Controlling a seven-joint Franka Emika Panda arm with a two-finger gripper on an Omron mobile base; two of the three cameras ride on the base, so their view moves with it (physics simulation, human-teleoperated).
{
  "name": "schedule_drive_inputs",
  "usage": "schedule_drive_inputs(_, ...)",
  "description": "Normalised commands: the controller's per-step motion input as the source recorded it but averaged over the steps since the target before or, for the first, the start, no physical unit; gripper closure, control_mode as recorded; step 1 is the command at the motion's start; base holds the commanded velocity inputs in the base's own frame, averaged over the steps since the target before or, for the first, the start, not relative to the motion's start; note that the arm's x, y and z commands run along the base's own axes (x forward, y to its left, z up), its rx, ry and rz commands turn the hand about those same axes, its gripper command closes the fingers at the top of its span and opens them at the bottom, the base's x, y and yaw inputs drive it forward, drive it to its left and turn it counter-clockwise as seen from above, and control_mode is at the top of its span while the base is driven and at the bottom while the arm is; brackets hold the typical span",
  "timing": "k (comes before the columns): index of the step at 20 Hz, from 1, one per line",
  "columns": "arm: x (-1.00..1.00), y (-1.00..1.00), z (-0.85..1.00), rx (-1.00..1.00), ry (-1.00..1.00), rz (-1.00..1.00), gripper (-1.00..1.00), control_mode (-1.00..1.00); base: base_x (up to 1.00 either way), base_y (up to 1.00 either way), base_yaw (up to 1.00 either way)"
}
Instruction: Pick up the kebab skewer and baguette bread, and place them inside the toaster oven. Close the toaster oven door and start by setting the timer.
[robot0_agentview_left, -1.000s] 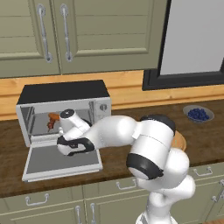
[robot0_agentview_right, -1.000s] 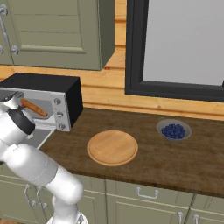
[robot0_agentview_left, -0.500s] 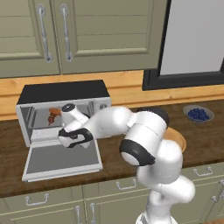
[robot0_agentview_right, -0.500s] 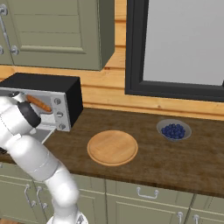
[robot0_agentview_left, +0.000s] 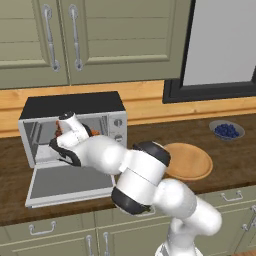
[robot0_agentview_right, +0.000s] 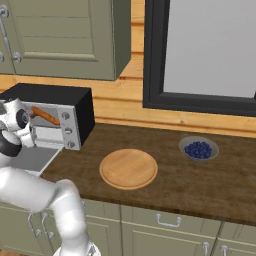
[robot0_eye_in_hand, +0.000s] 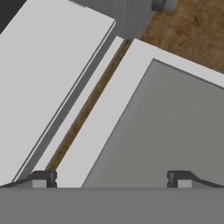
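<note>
The toaster oven (robot0_agentview_left: 75, 104) (robot0_agentview_right: 55, 95) stands at the counter's left with the toaster oven door (robot0_agentview_left: 70, 182) (robot0_agentview_right: 30, 157) (robot0_eye_in_hand: 175, 127) folded down flat. Inside lies the orange-brown baguette bread (robot0_agentview_right: 45, 115), and dark red bits of the kebab skewer (robot0_agentview_left: 58, 129) show behind my hand. My gripper (robot0_agentview_left: 62, 156) (robot0_agentview_right: 6, 145) (robot0_eye_in_hand: 111, 179) hangs in front of the oven's mouth, just above the door and pointing down at it. Its fingers stand wide open with nothing between them.
A round wooden plate (robot0_agentview_left: 187, 161) (robot0_agentview_right: 128, 168) lies on the counter right of the oven. A small bowl of blueberries (robot0_agentview_left: 226, 130) (robot0_agentview_right: 198, 149) sits further right. The oven's knobs (robot0_agentview_left: 118, 131) are on its right panel. Cabinets hang above.
My hand has risen and turned in front of the oven, still over the door. Its fingers stayed open.
</note>
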Motion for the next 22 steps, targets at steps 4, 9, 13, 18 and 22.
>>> schedule_drive_inputs(4,-0.99,0.09,0.23,0.01,0.0,0.05,-1.0,-1.0,0.0,0.0,0.0)
schedule_drive_inputs(9,-1.0,0.01,0.16,0.01,0.0,0.32,-1.0,-1.0,0.0,0.0,0.0)
schedule_drive_inputs(13,-1.0,0.0,0.0,0.03,0.0,0.43,-1.0,-1.0,0.0,0.0,0.0)
schedule_drive_inputs(18,-0.99,0.0,-0.01,0.04,0.06,0.55,-1.0,-1.0,0.0,0.0,0.0)
schedule_drive_inputs(22,-0.66,0.0,-0.28,0.06,0.18,0.64,-1.0,-1.0,0.0,0.0,0.0)
